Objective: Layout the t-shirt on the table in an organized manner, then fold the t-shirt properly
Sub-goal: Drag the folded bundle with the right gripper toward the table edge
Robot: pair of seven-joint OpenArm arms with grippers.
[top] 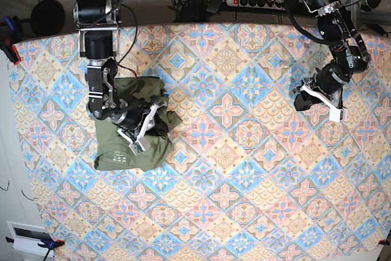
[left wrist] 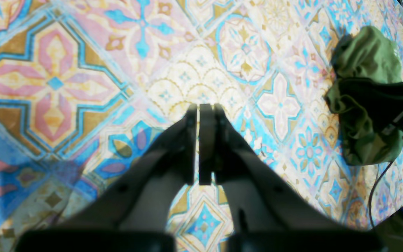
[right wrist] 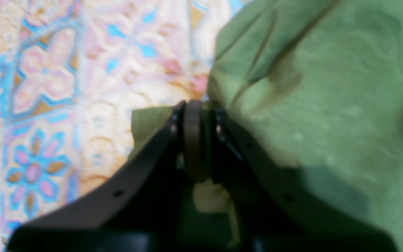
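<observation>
Base view: the t-shirt (top: 131, 129) is lying bunched at the left of the table (top: 244, 200). The right gripper (right wrist: 196, 110) is pinching a fold of its olive cloth. The left gripper (left wrist: 203, 112), fingers pressed together and holding nothing, is hovering over bare tiles at the right.

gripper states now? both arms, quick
Left gripper: shut, empty, above the bare table.
Right gripper: shut on a fold of the t-shirt.
</observation>
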